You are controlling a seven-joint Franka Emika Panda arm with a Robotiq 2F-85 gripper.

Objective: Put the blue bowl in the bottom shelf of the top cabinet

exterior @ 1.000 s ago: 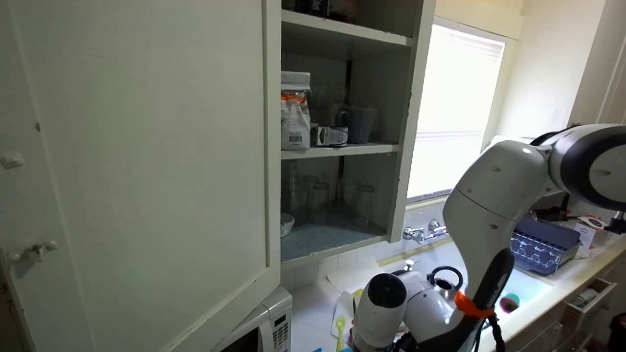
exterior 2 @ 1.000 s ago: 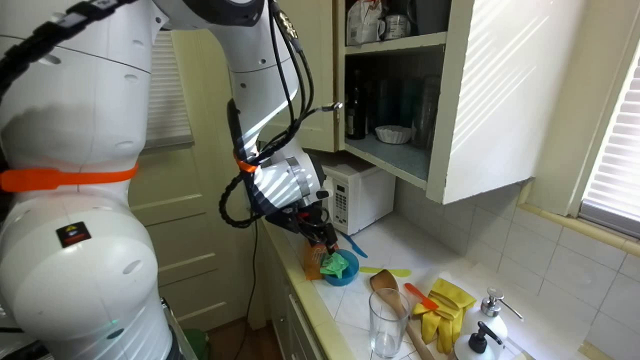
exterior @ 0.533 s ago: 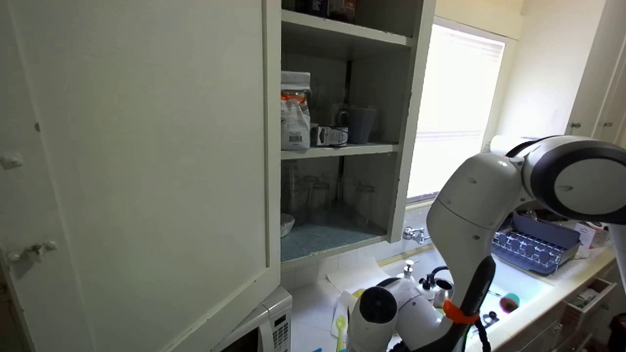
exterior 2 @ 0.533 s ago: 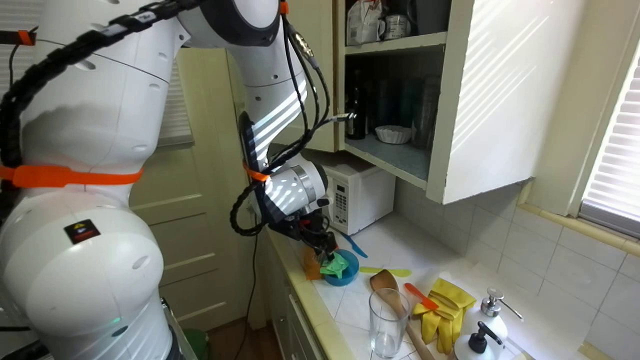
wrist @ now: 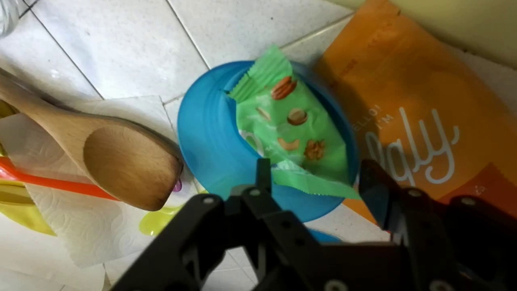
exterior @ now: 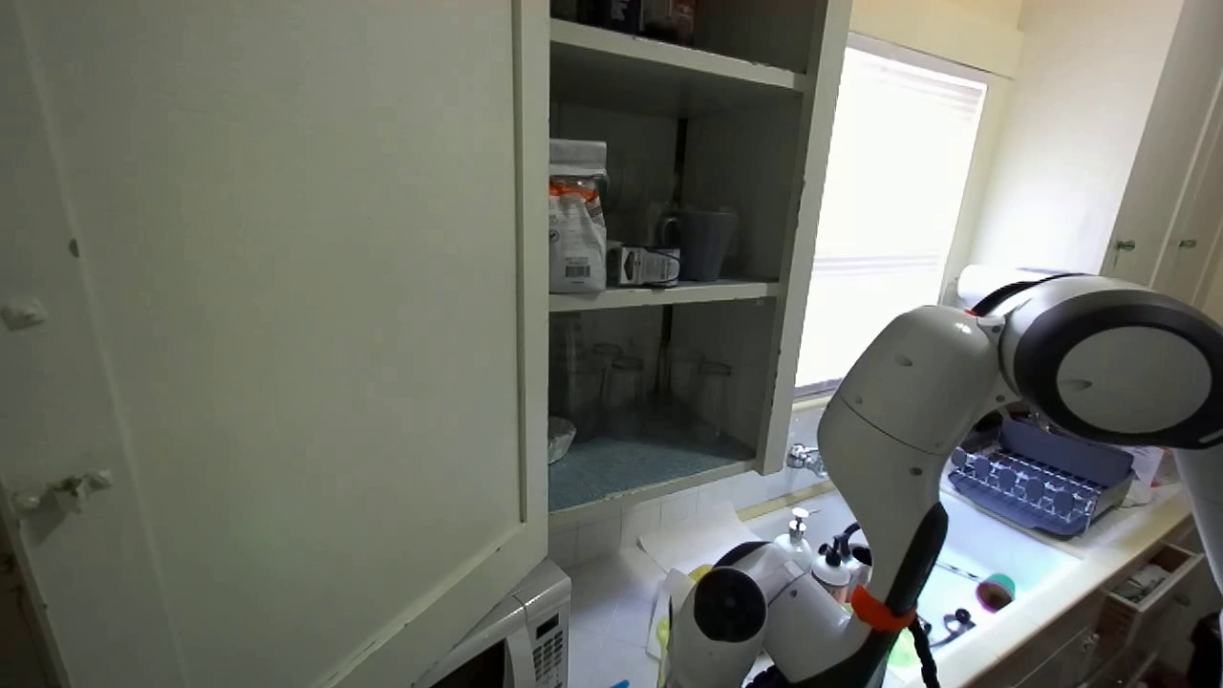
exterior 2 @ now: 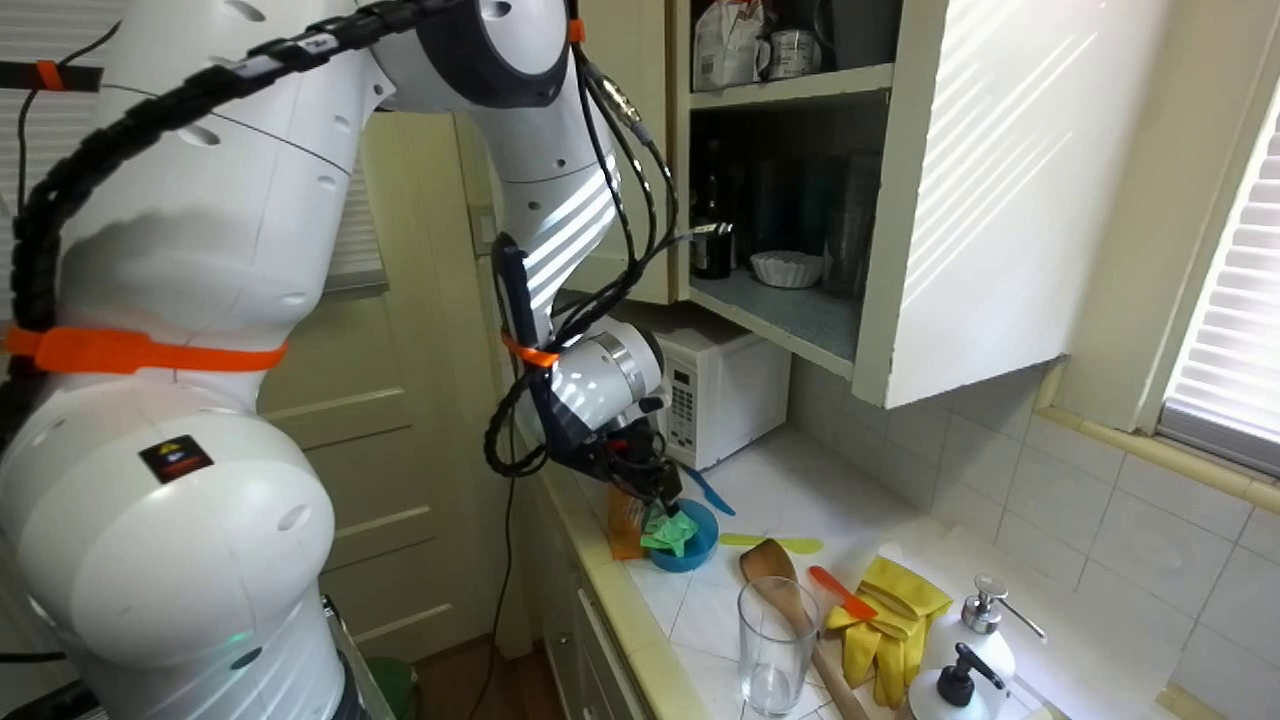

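Blue bowl [wrist: 214, 147] | on tiled counter [exterior 2: 765, 495] | microwave [exterior 2: 742, 398] near | top cabinet [exterior 2: 1000, 220] open

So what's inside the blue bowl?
A green snack packet lies in the blue bowl. It covers part of the bowl's inside, so whether anything is underneath can't be seen.

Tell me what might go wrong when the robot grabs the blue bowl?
The green packet sticks partly out of the blue bowl, so it might get pinched or fall out. The open gripper could snag the orange bag beside the bowl. On the bottom shelf, the bowl might bump the glasses there.
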